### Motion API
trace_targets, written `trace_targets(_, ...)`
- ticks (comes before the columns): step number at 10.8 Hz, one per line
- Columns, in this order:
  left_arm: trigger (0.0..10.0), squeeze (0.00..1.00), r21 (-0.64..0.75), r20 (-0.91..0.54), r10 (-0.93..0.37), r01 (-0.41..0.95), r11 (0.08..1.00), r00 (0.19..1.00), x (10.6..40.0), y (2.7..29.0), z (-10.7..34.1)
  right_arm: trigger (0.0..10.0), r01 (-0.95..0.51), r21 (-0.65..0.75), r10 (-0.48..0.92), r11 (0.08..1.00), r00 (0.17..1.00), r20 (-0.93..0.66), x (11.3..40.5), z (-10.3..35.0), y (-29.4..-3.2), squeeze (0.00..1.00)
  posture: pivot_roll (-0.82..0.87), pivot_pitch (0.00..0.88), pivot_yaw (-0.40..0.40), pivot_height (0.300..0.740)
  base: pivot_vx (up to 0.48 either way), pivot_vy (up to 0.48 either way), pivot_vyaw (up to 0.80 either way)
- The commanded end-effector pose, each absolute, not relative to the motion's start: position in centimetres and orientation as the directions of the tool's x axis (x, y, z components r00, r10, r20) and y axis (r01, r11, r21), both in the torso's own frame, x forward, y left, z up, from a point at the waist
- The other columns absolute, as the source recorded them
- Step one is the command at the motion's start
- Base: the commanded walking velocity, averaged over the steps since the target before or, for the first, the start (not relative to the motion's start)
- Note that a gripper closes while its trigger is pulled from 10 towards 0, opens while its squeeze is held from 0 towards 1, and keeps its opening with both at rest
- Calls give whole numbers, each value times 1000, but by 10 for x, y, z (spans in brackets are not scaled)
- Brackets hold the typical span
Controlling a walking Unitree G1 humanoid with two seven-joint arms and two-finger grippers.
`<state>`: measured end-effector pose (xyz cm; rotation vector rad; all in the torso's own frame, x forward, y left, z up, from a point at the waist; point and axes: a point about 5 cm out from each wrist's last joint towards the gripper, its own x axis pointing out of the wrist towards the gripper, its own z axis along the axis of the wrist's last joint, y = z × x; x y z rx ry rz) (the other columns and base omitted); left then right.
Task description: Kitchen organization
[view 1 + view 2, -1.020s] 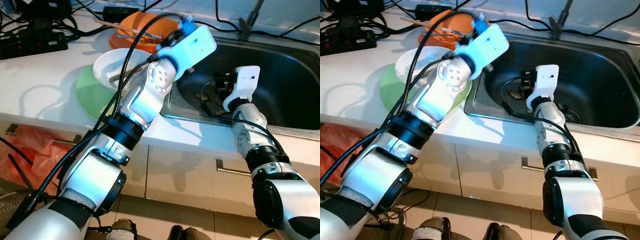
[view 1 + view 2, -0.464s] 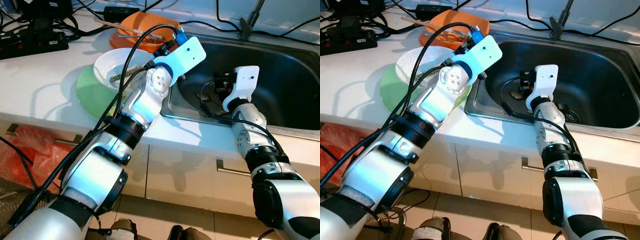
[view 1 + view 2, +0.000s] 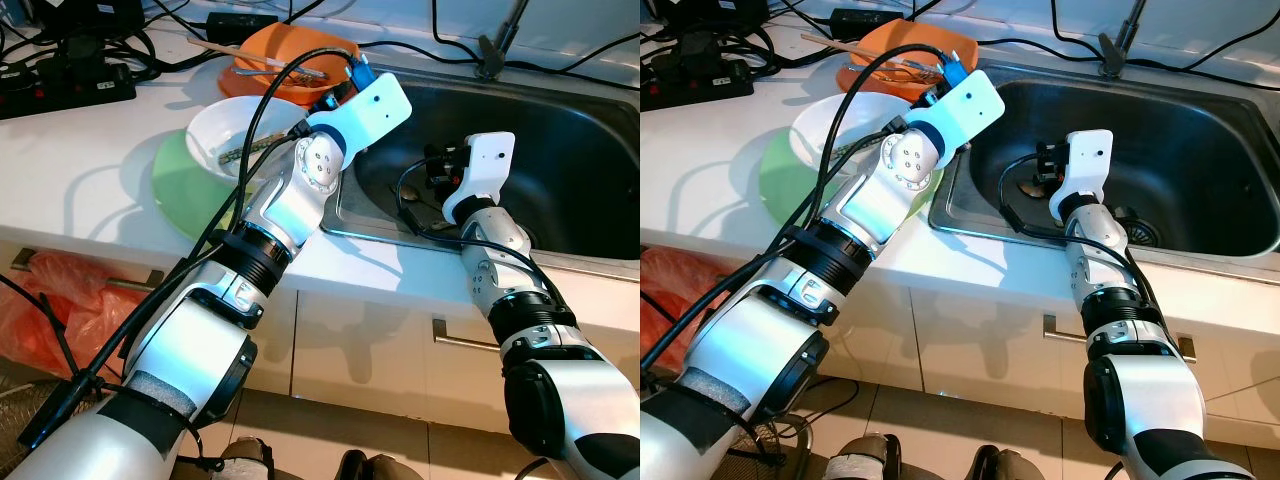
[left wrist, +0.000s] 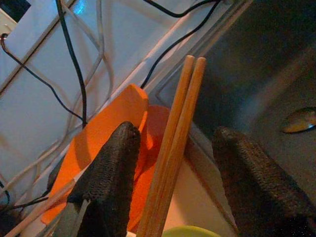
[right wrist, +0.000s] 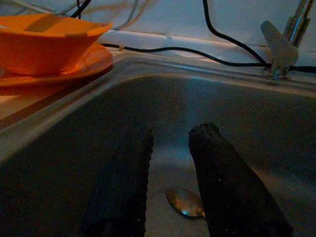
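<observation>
L arm (image 3: pixel 300 190) lower over sink (image 3: pixel 590 190)

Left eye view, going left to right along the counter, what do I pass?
Black power strip → green plate → white bowl → left arm's white wrist housing → right arm's white wrist housing → steel sink.

black power strip (image 3: pixel 65 85) (cables around)
</observation>
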<state>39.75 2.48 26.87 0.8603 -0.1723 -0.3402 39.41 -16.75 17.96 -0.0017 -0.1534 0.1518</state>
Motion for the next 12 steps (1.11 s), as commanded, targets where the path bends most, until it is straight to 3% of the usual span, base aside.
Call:
trace_targets(1,0,0,789,38,-378,204,580,925,396,17,277,10000,-151,-15,152,988,978,144,393,178,-168,0,196,140,-50,740,0,0,0)
trace_targets(12,0,0,830,147,-348,77,553,926,395,20,291,10000,-148,-10,148,989,979,139,393,176,-167,0,202,137,-51,740,0,0,0)
